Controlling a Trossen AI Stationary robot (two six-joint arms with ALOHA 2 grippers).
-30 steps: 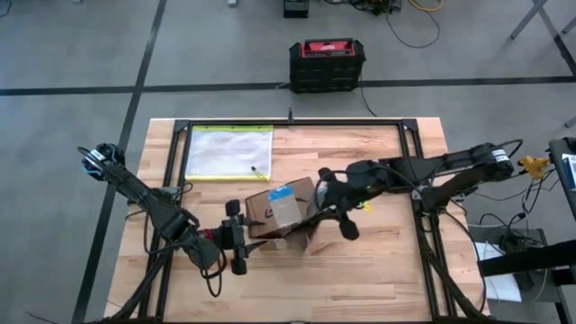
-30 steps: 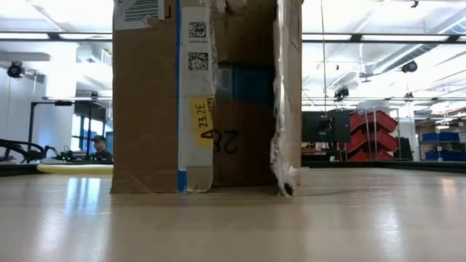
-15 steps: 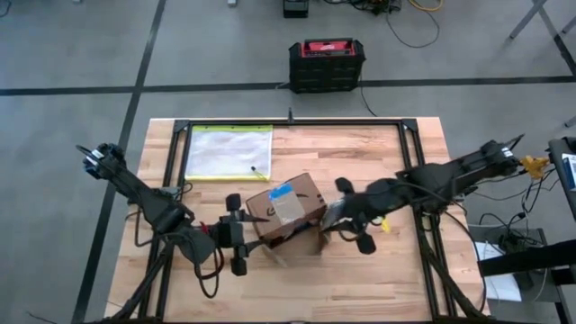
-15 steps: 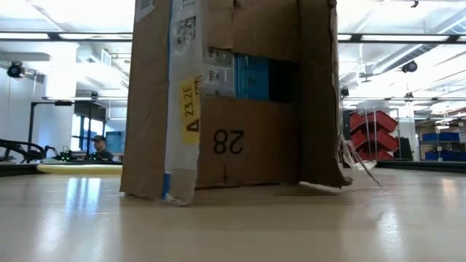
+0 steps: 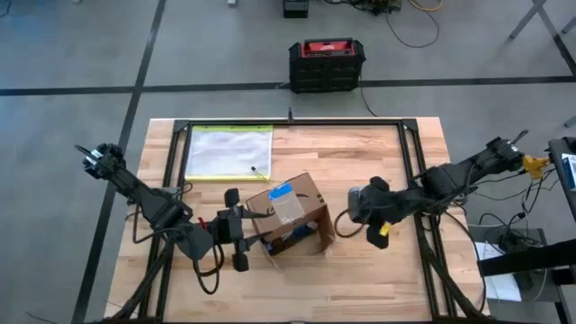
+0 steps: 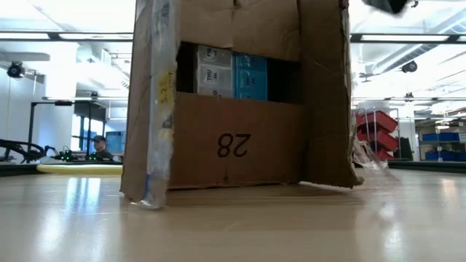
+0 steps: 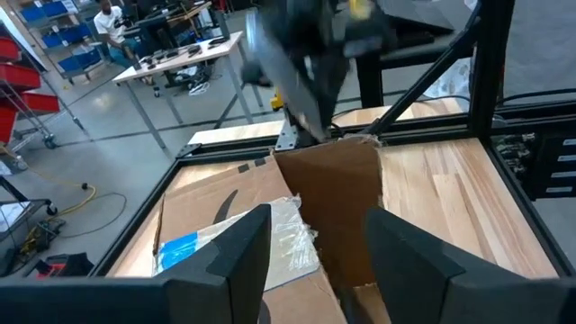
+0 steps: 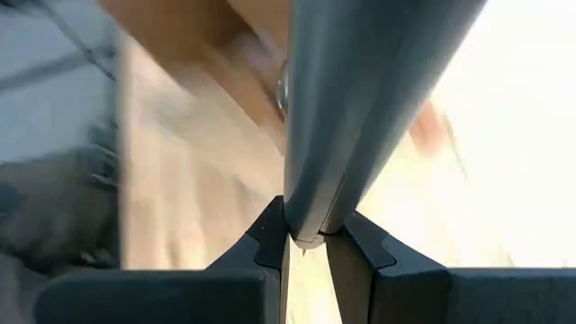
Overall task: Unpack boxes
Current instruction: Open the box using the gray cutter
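Pale wooden table [image 5: 378, 270], black-framed, on grey concrete floor. Near its middle: brown cardboard box [image 5: 290, 216], standing open toward the front edge, blue-and-white label and clear tape on top, side flap swung out. From the low view only: "28" printed upside down on the lowered front flap, white and blue packs [image 6: 233, 73] stacked inside, taped label strip down one edge. From above only: clear pouch with yellow edge [image 5: 229, 151] lying flat toward the far left corner, black and red case [image 5: 327, 63] on the floor beyond. Left gripper [image 5: 233, 229] just beside the box, fingers [image 7: 243, 256] apart, box edge between them. Right gripper [image 5: 357, 207] near the flap, jaws pinched on a smooth grey item. Behind: bright workshop, red bins, seated person.
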